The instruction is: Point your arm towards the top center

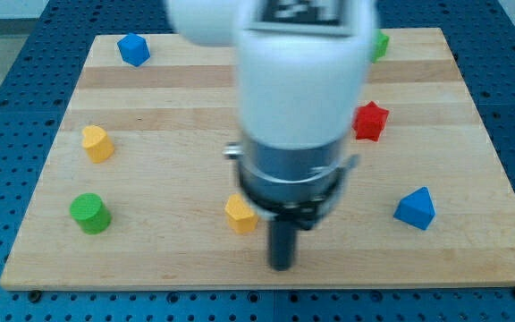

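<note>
Jaws: none, only my tip (281, 266), bare and stiff, holding nothing, near bench (150, 259) edge, just right of yellow block (240, 214); target, far centre, lies hidden behind arm; nothing to grasp.

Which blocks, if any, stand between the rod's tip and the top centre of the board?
My tip sits near the view's bottom, just right of the yellow block. The arm's own body hides the straight path to the top centre, so no blocking block is visible there.

Wooden board (195, 107) carries blocks — yellow hexagon (240, 215) just left of my tip (281, 265), blue triangle (415, 208) well right — others farther off.
</note>
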Controlling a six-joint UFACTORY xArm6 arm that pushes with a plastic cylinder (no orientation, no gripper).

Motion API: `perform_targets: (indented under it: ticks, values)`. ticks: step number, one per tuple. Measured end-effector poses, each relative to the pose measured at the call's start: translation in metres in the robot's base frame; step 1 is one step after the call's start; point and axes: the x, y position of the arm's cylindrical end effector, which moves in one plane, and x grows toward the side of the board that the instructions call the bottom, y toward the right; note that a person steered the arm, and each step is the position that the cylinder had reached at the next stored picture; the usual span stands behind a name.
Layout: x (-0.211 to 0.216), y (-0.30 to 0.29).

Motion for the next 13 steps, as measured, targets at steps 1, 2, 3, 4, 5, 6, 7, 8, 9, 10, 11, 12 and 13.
perform_targets:
  ticks: [1,2,3,4,5,6,7,8,9,10,11,12,13]
  values:
    - [-0.003,-0.063]
    - [-0.002,-0.064]
    - [-0.001,-0.064]
    - [-0.008,-0.063]
    - [-0.008,-0.063]
    - [-0.008,-0.07]
    - [-0.008,-0.07]
    - [0.001,-0.062]
    - [-0.003,0.014]
    - [-0.055,0.029]
    - [-0.129,0.021]
    - [-0.207,0.02]
    - [-0.253,0.021]
